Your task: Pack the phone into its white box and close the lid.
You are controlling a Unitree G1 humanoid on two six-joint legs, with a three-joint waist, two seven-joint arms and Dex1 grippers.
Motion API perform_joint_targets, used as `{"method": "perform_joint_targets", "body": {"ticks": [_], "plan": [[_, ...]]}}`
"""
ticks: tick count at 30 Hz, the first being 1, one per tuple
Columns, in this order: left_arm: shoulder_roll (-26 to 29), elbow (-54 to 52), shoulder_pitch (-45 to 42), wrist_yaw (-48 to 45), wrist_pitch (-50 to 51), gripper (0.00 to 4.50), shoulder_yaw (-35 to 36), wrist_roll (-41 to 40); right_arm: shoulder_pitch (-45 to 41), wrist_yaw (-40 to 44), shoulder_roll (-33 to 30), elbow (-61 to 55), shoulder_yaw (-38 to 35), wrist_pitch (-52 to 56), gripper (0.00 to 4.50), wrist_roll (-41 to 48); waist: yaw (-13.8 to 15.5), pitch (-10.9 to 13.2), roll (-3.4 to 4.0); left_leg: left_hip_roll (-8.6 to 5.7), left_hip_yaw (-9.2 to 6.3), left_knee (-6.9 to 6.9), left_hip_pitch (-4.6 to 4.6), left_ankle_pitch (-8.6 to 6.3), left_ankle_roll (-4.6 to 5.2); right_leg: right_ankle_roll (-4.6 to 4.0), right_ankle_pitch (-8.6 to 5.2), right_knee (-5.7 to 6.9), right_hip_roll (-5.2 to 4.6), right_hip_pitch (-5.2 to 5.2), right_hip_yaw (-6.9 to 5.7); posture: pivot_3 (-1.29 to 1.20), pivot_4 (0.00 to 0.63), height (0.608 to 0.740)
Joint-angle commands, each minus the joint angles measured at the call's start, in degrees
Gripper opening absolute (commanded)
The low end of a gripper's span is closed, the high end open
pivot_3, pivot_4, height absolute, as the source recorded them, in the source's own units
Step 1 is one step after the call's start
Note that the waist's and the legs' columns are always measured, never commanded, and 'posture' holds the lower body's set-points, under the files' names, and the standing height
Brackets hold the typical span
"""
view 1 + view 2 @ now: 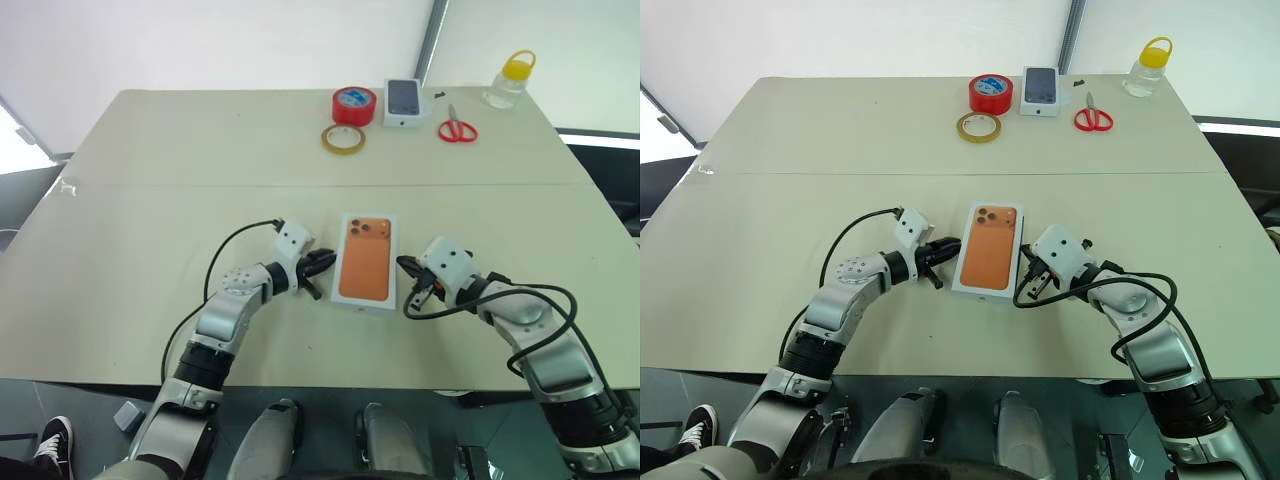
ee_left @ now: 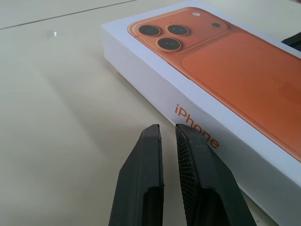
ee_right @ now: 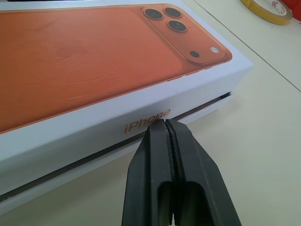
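You have the white box point(image 1: 367, 263) in the middle of the surface point(image 1: 150, 220), hemmed in on both long sides: the left gripper point(image 1: 322, 268) sits just beside one side with its fingers nearly together, and the right gripper point(image 1: 404, 268), fingers pressed shut, has its tips at the opposite side wall. On that side a thin gap shows under the lid. Above the box nothing stands in your way, and the stretch of surface beyond it is bare up to the far edge, where the red tape roll point(image 1: 354, 104), yellow tape ring point(image 1: 343, 139), small white box point(image 1: 403, 102), scissors point(image 1: 457, 128) and jar point(image 1: 510, 80) crowd together, well apart from both grippers.
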Motion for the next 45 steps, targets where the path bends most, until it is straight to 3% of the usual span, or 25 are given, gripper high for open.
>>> {"method": "perform_joint_targets", "body": {"ticks": [1,25,45], "plan": [[-1.61,-1.06,-0.98,-0.62,-2.13,0.58,-1.51,-0.13,-0.17,0.45,0.71,-2.41,0.11,-0.58,0.05,0.06,0.01,0.0,0.0,0.0,0.0,0.0,0.0,0.0,0.0,0.0,0.0,0.0,0.0,0.0,0.0,0.0,0.15,0.74],[-4.6,-0.02,-2.29,0.62,-1.79,0.58,-0.31,0.1,1.12,0.25,0.41,-1.74,-1.34,-0.24,0.05,-2.16,0.12,0.0,0.0,-0.01,0.0,0.04,0.0,0.01,-0.02,0.01,0.0,0.01,0.0,0.02,0.0,0.0,0.15,0.74],[-2.55,0.97,-0.36,2.32,-1.72,0.58,-0.69,2.38,-1.31,0.78,1.58,1.25,1.64,-0.08,0.05,-5.36,-0.31,-0.03,0.01,0.02,0.01,0.05,0.04,0.08,-0.14,0.01,0.0,0.07,0.03,0.02,0.01,0.0,0.15,0.74]]}}
